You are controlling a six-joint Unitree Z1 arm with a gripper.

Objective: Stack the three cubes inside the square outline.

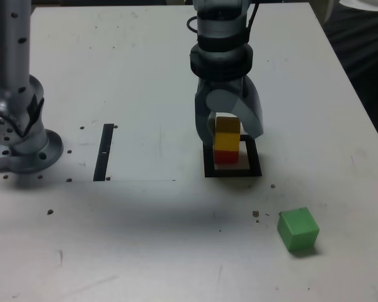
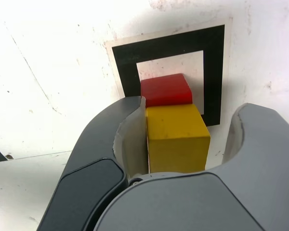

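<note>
The yellow cube (image 1: 227, 141) sits on top of the red cube (image 1: 225, 156), and both stand inside the square outline (image 1: 233, 171) on the white table. My gripper (image 1: 229, 129) hangs straight over the stack with its jaws astride the yellow cube (image 2: 176, 137). In the wrist view one finger (image 2: 130, 139) lies against the cube's side and the other finger (image 2: 250, 144) stands off it with a visible gap, so the gripper is open. The red cube (image 2: 165, 90) shows below, within the square outline (image 2: 214, 72). The green cube (image 1: 298, 229) lies alone on the table towards the exterior view's front right.
A thin black strip (image 1: 104, 151) lies flat at the exterior view's left of the outline. The arm's grey base (image 1: 19, 135) stands at the far left. The table's right edge (image 1: 359, 107) borders a dark floor. Small dark specks dot the tabletop.
</note>
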